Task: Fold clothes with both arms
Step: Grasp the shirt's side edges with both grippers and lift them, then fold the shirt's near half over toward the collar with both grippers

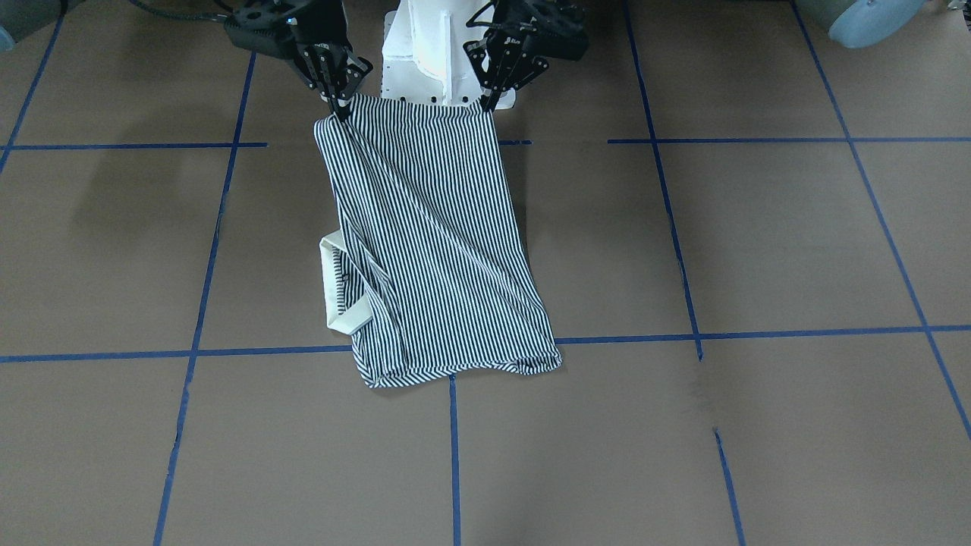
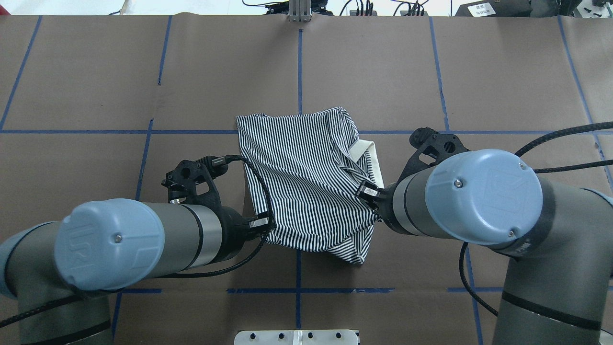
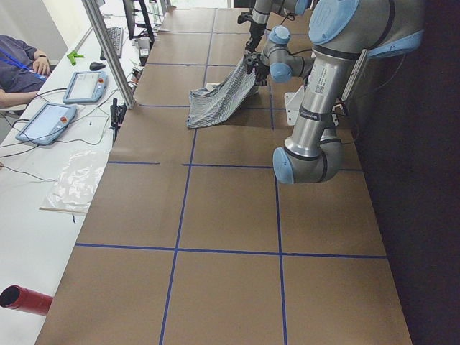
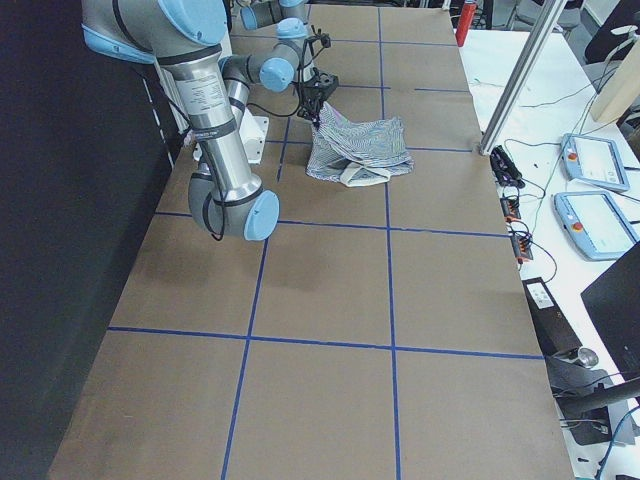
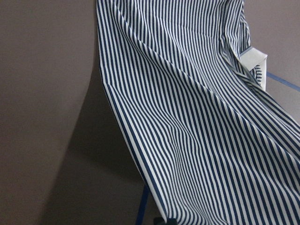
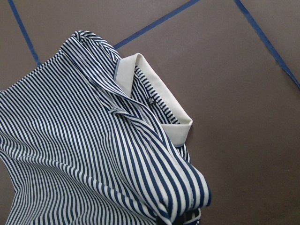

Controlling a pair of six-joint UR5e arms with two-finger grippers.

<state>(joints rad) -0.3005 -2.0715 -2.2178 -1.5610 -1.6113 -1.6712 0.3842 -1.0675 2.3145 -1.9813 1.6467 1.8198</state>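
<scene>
The striped polo shirt [image 1: 432,235] is lifted at its edge nearest the robot, and its far end rests on the brown table [image 1: 758,250]. Its cream collar [image 1: 332,284] lies on my right side, also seen in the right wrist view [image 6: 154,98]. My left gripper [image 1: 485,106] is shut on one raised corner of the shirt. My right gripper [image 1: 337,114] is shut on the other raised corner. In the overhead view the shirt [image 2: 306,177] hangs between the left gripper [image 2: 266,223] and the right gripper [image 2: 371,194]. The left wrist view shows the sloping striped cloth [image 5: 197,122].
The white pedestal base [image 1: 425,53] stands right behind the raised shirt edge. Blue tape lines [image 1: 683,334] grid the table. In the exterior left view a side bench holds tablets [image 3: 47,122] and a seated person [image 3: 18,61]. A metal post [image 4: 515,85] stands at the table edge.
</scene>
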